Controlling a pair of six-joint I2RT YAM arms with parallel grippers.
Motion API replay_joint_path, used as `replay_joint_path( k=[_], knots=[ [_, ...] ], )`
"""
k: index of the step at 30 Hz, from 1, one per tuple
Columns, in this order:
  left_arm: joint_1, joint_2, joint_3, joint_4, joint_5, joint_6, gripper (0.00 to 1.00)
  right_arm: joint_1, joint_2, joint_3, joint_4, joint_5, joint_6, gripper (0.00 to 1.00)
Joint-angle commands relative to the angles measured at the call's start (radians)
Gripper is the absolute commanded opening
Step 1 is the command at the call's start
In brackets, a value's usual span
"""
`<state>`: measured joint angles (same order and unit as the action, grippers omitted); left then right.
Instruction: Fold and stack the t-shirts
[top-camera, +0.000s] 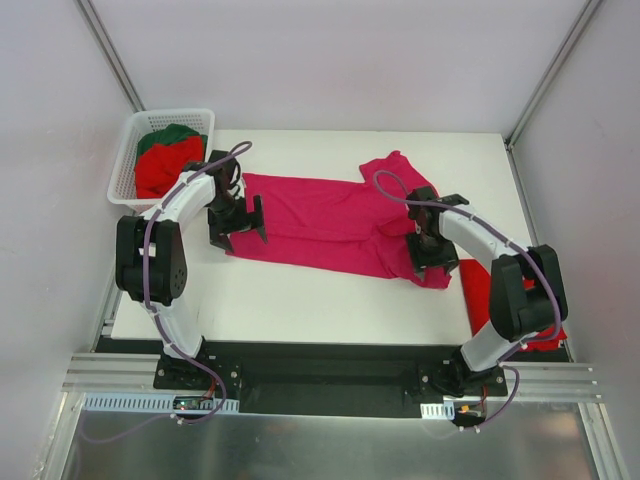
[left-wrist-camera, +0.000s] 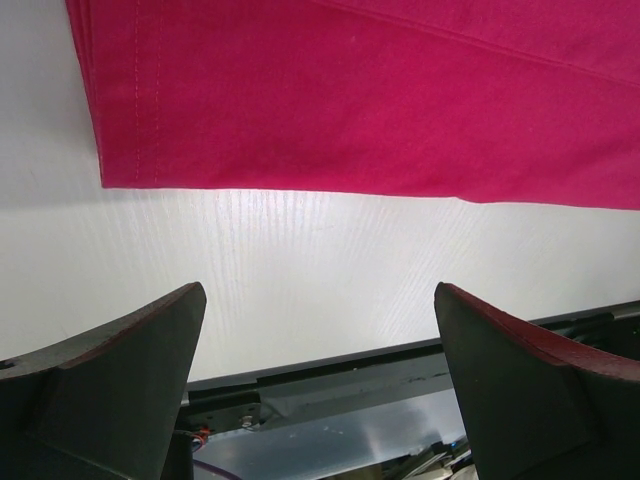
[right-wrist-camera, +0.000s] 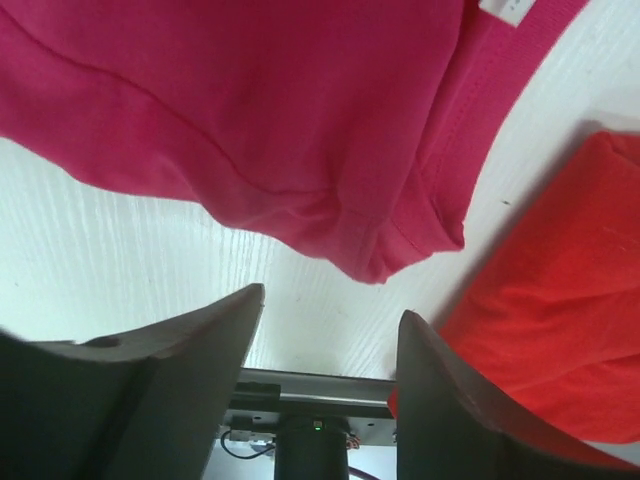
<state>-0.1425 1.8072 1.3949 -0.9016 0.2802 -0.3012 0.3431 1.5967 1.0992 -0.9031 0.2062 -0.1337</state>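
Note:
A magenta-pink t-shirt (top-camera: 330, 225) lies spread across the middle of the table, with a sleeve bunched at its far right. My left gripper (top-camera: 242, 238) hovers open at the shirt's left hem. In the left wrist view the hem (left-wrist-camera: 380, 90) lies beyond the wide-apart fingertips of the left gripper (left-wrist-camera: 318, 290), with bare table between them. My right gripper (top-camera: 434, 262) is over the shirt's near-right corner. Its jaws stand partly apart with nothing between them (right-wrist-camera: 332, 300), and the magenta collar edge (right-wrist-camera: 250, 100) lies just ahead. A folded red t-shirt (top-camera: 480, 290) (right-wrist-camera: 560, 300) lies at the right.
A white lattice basket (top-camera: 124, 160) stands off the table's far-left corner, holding a red shirt (top-camera: 165, 165) and a dark green one (top-camera: 175, 133). A black rail runs along the near table edge (top-camera: 320, 355). Grey walls enclose the back and both sides.

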Motion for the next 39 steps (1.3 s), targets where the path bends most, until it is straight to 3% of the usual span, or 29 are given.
replay_joint_path(
  k=[1, 5, 9, 20, 29, 39],
  knots=[
    [0.001, -0.031, 0.003, -0.011, 0.019, 0.022, 0.99, -0.001, 0.058, 0.073, -0.01, 0.056, 0.0, 0.58],
    [0.001, -0.042, 0.006, -0.011, 0.033, 0.022, 0.99, -0.019, 0.104, 0.073, 0.009, 0.024, 0.008, 0.51],
    [0.001, -0.054, 0.001, -0.011, 0.036, 0.025, 0.99, -0.042, 0.117, 0.07, 0.013, 0.015, 0.009, 0.36],
    [0.001, -0.06, -0.011, -0.011, 0.034, 0.031, 0.99, -0.081, 0.129, 0.054, 0.009, 0.006, 0.017, 0.35],
    [0.001, -0.068, -0.019, -0.01, 0.031, 0.037, 0.99, -0.082, 0.158, 0.053, -0.014, -0.039, 0.014, 0.08],
    [0.001, -0.065, -0.028, -0.007, 0.016, 0.037, 0.99, -0.099, 0.128, 0.111, -0.094, 0.071, -0.007, 0.02]
  ],
)
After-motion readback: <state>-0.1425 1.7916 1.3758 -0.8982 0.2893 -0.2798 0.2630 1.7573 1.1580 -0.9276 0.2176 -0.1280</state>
